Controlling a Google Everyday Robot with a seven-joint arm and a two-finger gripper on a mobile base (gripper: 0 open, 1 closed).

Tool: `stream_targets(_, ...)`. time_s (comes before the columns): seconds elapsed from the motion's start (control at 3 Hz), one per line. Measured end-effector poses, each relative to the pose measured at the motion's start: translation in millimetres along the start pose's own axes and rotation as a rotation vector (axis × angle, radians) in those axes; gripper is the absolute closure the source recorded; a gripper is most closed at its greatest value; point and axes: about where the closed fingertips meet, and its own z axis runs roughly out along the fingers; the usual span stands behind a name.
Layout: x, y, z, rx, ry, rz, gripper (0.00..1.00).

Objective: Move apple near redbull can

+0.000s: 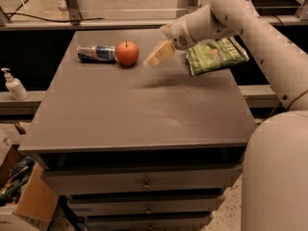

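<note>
- Filling the lower right corner, the robot's pale rounded body stands nearest, close against the cabinet's right side
- Grey drawers sit shut along the front under the table top, with a cardboard box on the floor at lower left
- The dark table stretches away above them
- A white soap bottle stands on a ledge off the table's left side
- The arm reaches in from the upper right and slants leftward over the table's far half
- The gripper hangs above the surface just right of the apple, apart from it; it is fully open, and it grasps neither the apple nor the can
- The apple rests stem-up on the far left part of the table, its left side against the end of the redbull can, which lies on its side
- A green chip bag lies on the far right part, partly under the arm
</note>
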Motion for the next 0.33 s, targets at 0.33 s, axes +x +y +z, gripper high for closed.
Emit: stream_targets(0.33,0.0,0.0,0.1,0.000,0.000,0.000,0.00)
